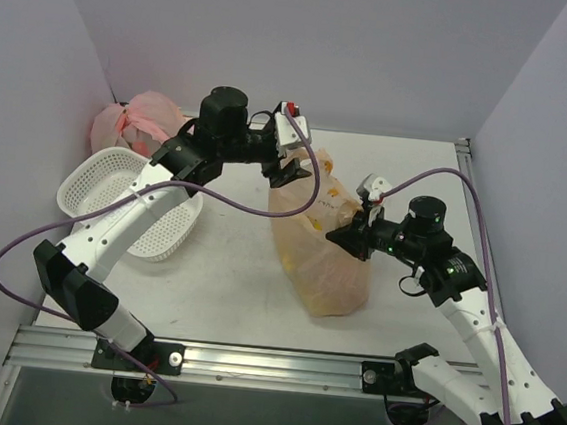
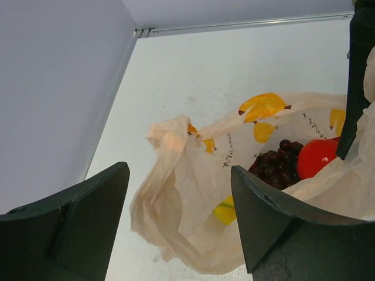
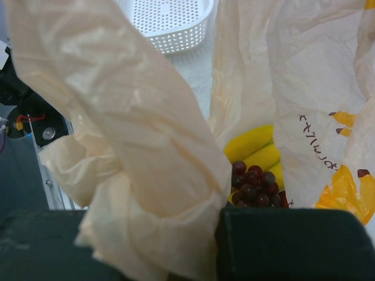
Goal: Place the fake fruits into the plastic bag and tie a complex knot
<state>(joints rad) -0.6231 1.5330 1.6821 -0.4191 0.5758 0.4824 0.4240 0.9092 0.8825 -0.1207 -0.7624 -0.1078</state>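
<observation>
Left pincer (image 2: 180, 170) stands wide open and holds nothing. The right pincer (image 3: 155, 240) is closed on one handle strip of the plastic bag (image 1: 320, 266).

Judge loading as complete: the grape bunch (image 2: 278, 167), a red fruit (image 2: 316, 157) and the yellow banana pieces (image 3: 255, 149) all lie inside the bag. On that reading, the step in hand is to secure the second handle so that tying can begin.

1. Hold the right pincer's strip raised and taut, so that the mouth does not collapse over the fruits.
2. Bring the left pincer onto the free handle (image 2: 170, 137), the crumpled lobe at the bag's rim.
3. Close on the bunched part of that lobe, not on a single thin edge. Film this thin is likely to slip out of a shallow bite.
4. Do not pull sideways until both strips are gripped. The loaded bag could tip and spill.

Position: in the left wrist view the free handle lies ahead of the open jaws, roughly on their centre line and apart from both fingers. In the top view the bag sits on the table (image 1: 217, 276) between the two pincers. The left pincer is at its far upper edge and the right pincer touches its right side
</observation>
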